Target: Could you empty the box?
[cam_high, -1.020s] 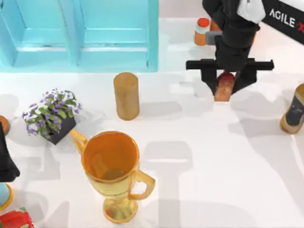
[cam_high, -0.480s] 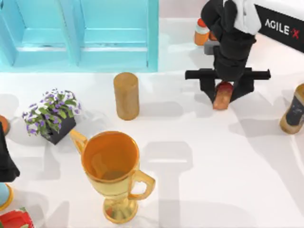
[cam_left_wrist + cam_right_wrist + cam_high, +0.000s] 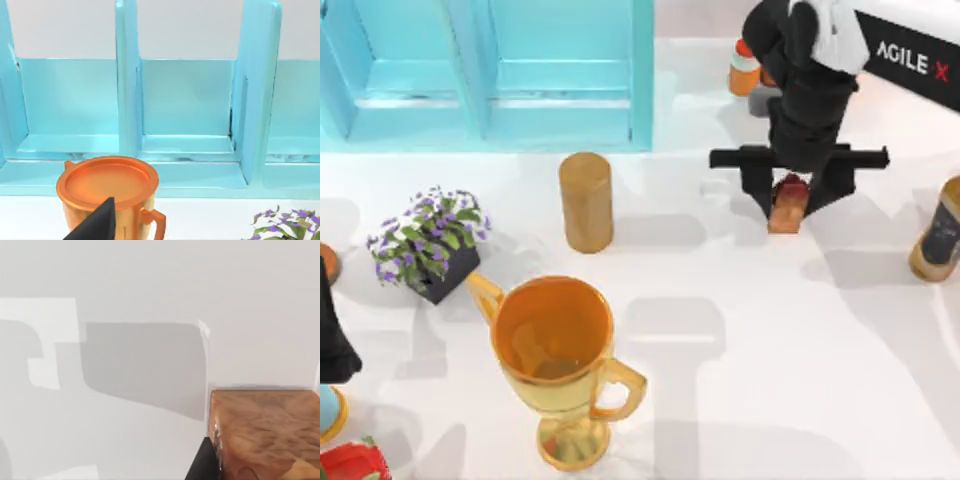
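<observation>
The light blue box stands at the back left, split by upright dividers. The compartments of the box that face the left wrist camera hold nothing. My right gripper hangs over the table's back right, shut on a small brown object with a red top. The object stands nearly upright, its lower end close to the table top. Seen from the right wrist, the brown object sits just above the white surface. My left arm is parked at the left edge.
A golden trophy cup stands front centre, with a tan cylinder and a potted purple plant behind it. An orange red-capped bottle sits behind the right arm. Another bottle stands at the right edge.
The right gripper moved slightly toward the front with the brown object, which swung from tilted to nearly upright. The left arm stayed still.
</observation>
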Available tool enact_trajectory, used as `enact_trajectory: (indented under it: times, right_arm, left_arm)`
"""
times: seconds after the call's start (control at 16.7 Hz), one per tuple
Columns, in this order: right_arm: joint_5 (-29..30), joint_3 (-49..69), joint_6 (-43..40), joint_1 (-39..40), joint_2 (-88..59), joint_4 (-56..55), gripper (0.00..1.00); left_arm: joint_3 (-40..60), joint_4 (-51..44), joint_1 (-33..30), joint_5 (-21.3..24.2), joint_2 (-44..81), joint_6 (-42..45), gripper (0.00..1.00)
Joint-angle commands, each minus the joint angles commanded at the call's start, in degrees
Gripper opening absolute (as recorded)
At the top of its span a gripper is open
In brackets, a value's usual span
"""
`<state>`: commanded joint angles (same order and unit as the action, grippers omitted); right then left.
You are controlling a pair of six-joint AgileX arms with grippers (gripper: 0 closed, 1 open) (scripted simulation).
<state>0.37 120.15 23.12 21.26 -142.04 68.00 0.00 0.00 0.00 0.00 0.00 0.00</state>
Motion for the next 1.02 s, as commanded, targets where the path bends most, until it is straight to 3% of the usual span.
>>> enact_trajectory:
  times: [0.36, 1.02]
  right_arm:
    - [0.0, 0.0, 0.0, 0.0, 0.0, 0.0, 0.98]
    - [-0.06, 0.89, 0.04, -0.1, -0.19, 0.92, 1.0]
  left_arm:
    - [0.0, 0.0, 0.0, 0.0, 0.0, 0.0, 1.0]
    - [0.0, 0.0, 0.0, 0.0, 0.0, 0.0, 1.0]
